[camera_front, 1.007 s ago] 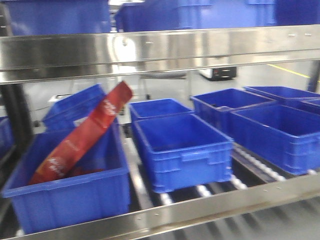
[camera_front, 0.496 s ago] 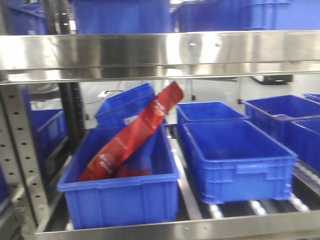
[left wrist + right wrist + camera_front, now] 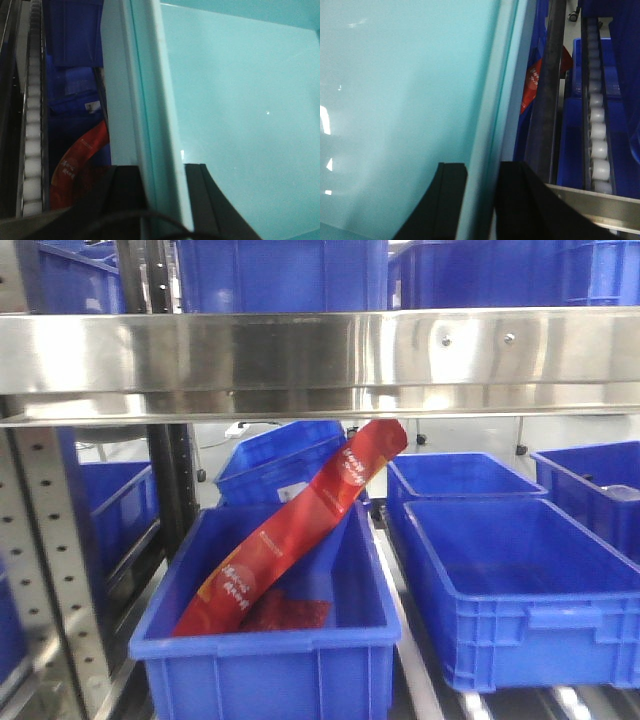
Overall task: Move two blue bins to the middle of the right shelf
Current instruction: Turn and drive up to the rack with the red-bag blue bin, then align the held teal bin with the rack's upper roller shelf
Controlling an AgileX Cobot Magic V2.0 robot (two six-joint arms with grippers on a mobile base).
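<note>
Warehouse/factory floor: steel flow racks w/ roller tracks, rows of royal-blue bins.

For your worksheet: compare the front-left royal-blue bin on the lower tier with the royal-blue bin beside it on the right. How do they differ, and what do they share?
Contents: the left bin holds a red packet leaning diagonally with its top above the rim; the right bin looks empty.
Framing: the left bin's near wall is cut off by the picture's bottom edge; the right bin's front wall and its handle recess show.
Shared: both are royal-blue, rectangular, open-topped plastic bins on the same tier.
</note>
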